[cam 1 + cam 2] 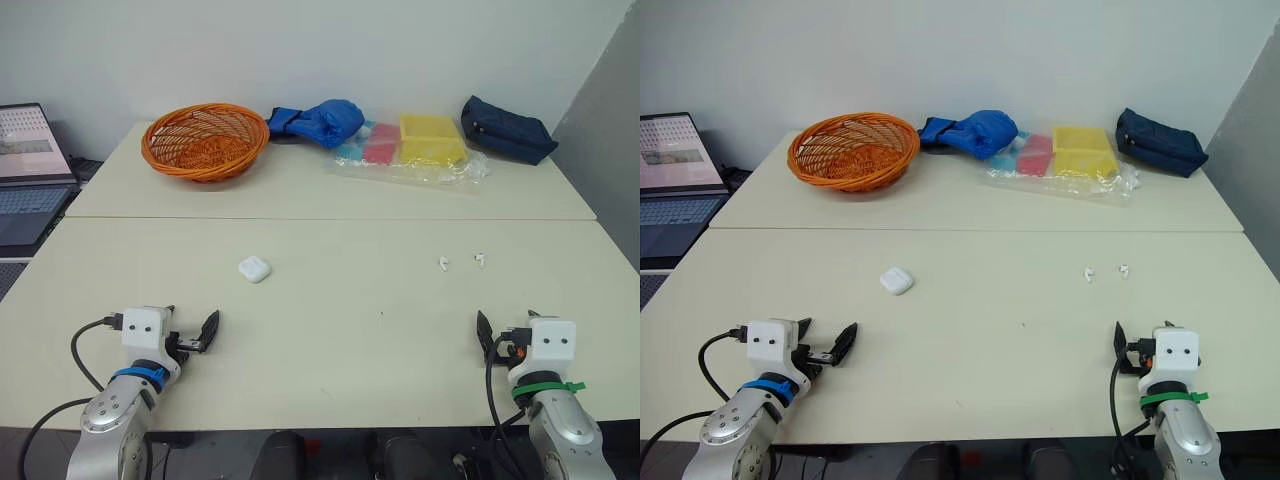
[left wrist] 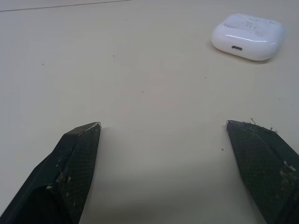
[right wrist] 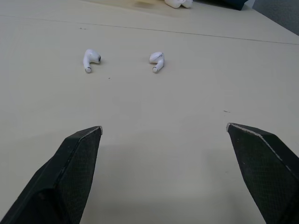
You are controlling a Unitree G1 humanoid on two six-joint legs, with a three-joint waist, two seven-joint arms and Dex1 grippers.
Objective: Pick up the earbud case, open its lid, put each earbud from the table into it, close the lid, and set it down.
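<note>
Cream tabletop [image 1: 350, 340], white wall [image 1: 300, 50] behind. Shut earbud case [image 1: 254, 268] lies ahead of left gripper [image 2: 163, 126], spread wide, empty. One earbud [image 1: 443, 263], other earbud [image 1: 480, 259] lie side by side before right gripper [image 3: 164, 127], also spread, empty. Advice: straddle case squarely, close gently, lift level.

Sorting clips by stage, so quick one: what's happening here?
Nothing is being handled yet. The left claw and right claw are both open and empty, low near the front edge of the table. The earbud case lies closed on the table ahead of the left claw. The left earbud and right earbud lie side by side, apart, ahead of the right claw. The task looks unstarted.
</note>
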